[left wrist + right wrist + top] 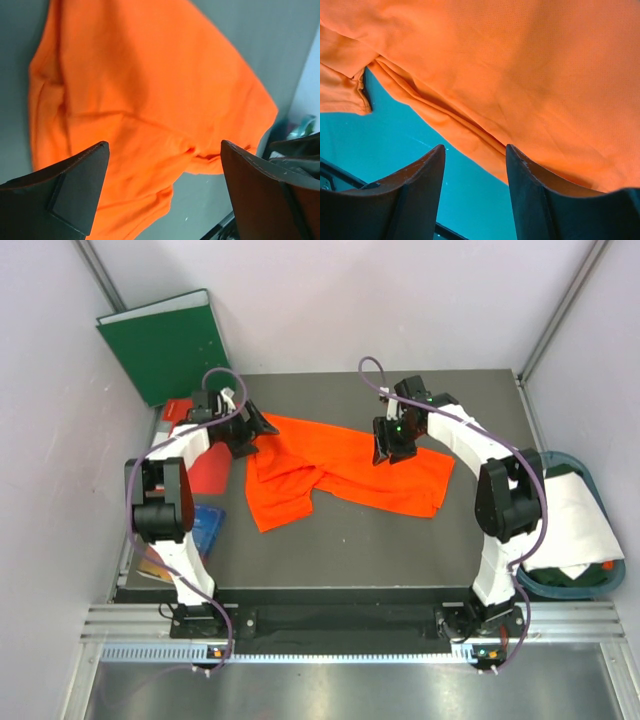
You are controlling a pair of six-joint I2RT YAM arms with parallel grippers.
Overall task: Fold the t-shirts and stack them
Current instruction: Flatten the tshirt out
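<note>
Orange shirt (340, 475), unfolded and rumpled on the table (400, 540), with both grippers poised over it.
Left gripper (258, 425) hovers at the shirt's far-left end and right gripper (395, 452) above its far edge near the middle. Each has its fingers parted with nothing between them. Part of the cloth is doubled over toward the shirt's near-left side, so the step in hand is judged to be flattening, with no fold yet made. The next move calls for each gripper to descend, pinch the cloth at an edge, and draw outward evenly. White shirt (575, 515) lies to the orange shirt's right, draped over a basket (600, 580) off the table.
</note>
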